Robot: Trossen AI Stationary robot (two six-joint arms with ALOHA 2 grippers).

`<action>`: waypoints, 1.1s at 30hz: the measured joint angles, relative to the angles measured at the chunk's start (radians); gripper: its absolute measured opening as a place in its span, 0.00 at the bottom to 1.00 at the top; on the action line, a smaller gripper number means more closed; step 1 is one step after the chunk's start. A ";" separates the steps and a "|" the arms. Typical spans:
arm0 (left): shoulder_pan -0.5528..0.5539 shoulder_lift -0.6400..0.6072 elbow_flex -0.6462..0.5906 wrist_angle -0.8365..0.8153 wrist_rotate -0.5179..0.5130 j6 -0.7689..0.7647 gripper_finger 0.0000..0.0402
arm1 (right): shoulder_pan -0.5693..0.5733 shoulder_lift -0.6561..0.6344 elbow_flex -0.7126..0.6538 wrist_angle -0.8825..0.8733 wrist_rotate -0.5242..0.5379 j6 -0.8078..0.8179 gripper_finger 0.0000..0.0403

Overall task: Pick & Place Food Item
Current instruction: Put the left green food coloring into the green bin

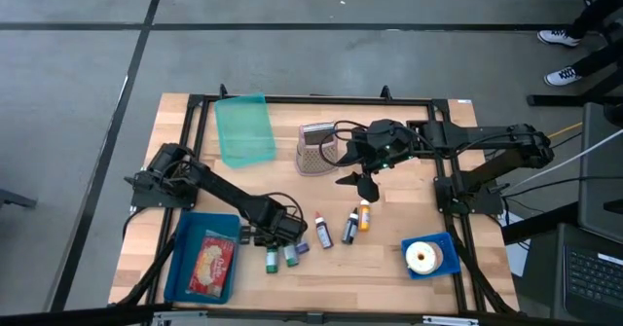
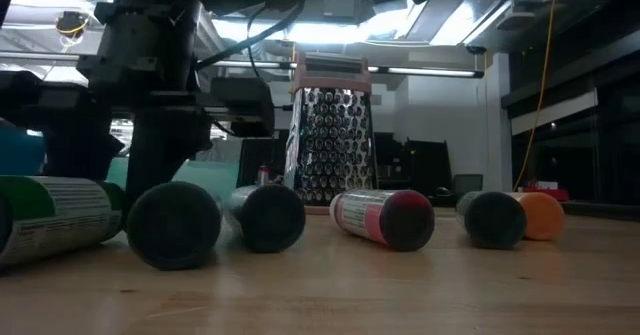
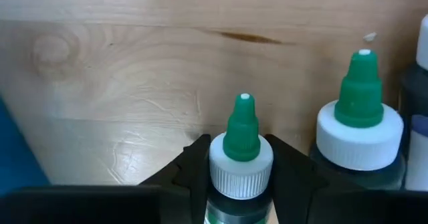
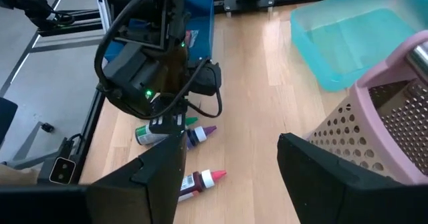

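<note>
Several small food-colouring bottles lie on their sides in a row on the wooden table [image 1: 389, 268]. My left gripper [image 1: 276, 235] is low over the row's left end, pointing steeply down, its fingers closed on a green-tipped bottle [image 3: 241, 158] with a white cap. A second green-tipped bottle [image 3: 359, 127] lies right beside it. My right gripper [image 1: 362, 180] hangs open and high over the table's middle, next to the pink grater [image 1: 313, 148], with nothing between its fingers [image 4: 160, 177]. My left gripper has the green-tipped bottle by its white ribbed cap [image 3: 221, 174], pinched between the two fingers [image 3: 190, 167], one on each side. The fingers come from above, pointing steeply down, and lie across the bottle. The bottle lies on the table, with its tip pointing away from the wrist.
A blue tray [image 1: 180, 268] holding a food packet sits at the near left. A teal container [image 1: 243, 128] stands at the far left and a blue bowl [image 1: 443, 268] with a white roll at the near right. Purple, red, dark and orange bottles [image 1: 364, 215] continue the row rightward.
</note>
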 joint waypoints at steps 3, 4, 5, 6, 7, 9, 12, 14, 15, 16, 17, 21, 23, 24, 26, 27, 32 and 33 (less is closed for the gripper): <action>0.006 -0.006 0.000 -0.001 -0.026 0.028 0.28 | -0.002 0.000 0.000 0.000 0.000 -0.001 0.57; 0.011 -0.014 0.000 -0.002 -0.042 0.037 0.28 | -0.002 0.000 0.000 0.000 0.000 -0.001 0.57; 0.014 -0.024 0.000 -0.006 -0.068 0.043 0.28 | -0.004 0.000 0.000 0.000 0.000 -0.001 0.57; 0.020 -0.036 0.000 -0.004 -0.091 0.047 0.28 | -0.006 0.000 0.000 0.000 0.000 -0.004 0.57; 0.026 -0.051 0.000 -0.006 -0.114 0.057 0.28 | -0.008 0.000 0.000 0.000 0.000 -0.004 0.57; 0.041 -0.088 -0.001 -0.018 -0.166 0.079 0.28 | -0.013 0.000 0.000 0.000 0.000 -0.004 0.57; 0.065 -0.160 -0.001 -0.044 -0.258 0.143 0.28 | -0.022 0.000 0.000 0.000 0.000 -0.004 0.57; 0.085 -0.217 -0.001 -0.086 -0.330 0.186 0.28 | -0.027 0.000 0.000 0.000 0.000 -0.004 0.57; 0.097 -0.248 -0.001 -0.114 -0.365 0.217 0.28 | -0.029 0.000 0.000 0.000 0.000 -0.004 0.57; 0.107 -0.280 -0.001 -0.147 -0.402 0.254 0.28 | -0.032 0.000 0.000 0.001 0.000 -0.004 0.57; 0.123 -0.313 -0.001 -0.179 -0.428 0.295 0.28 | -0.035 0.000 0.000 0.002 0.000 -0.003 0.58; 0.192 -0.435 -0.001 -0.292 -0.501 0.545 0.28 | -0.047 0.000 0.000 0.020 0.000 0.004 0.58; 0.238 -0.492 -0.001 -0.339 -0.517 0.679 0.28 | -0.056 0.000 0.000 0.024 0.000 0.016 0.58; 0.263 -0.518 -0.001 -0.367 -0.520 0.740 0.28 | -0.060 0.000 0.000 0.025 0.000 0.025 0.58; 0.322 -0.566 -0.001 -0.406 -0.521 0.884 0.28 | -0.070 0.000 0.000 0.031 0.000 0.035 0.58; 0.351 -0.587 -0.001 -0.420 -0.525 0.965 0.28 | -0.075 0.000 0.000 0.032 0.000 0.046 0.58; 0.526 -0.658 0.000 -0.508 -0.508 1.295 0.28 | -0.098 0.000 0.000 0.039 0.056 0.102 0.58; 0.568 -0.665 0.000 -0.524 -0.497 1.362 0.28 | -0.102 0.000 0.000 0.039 0.068 0.113 0.58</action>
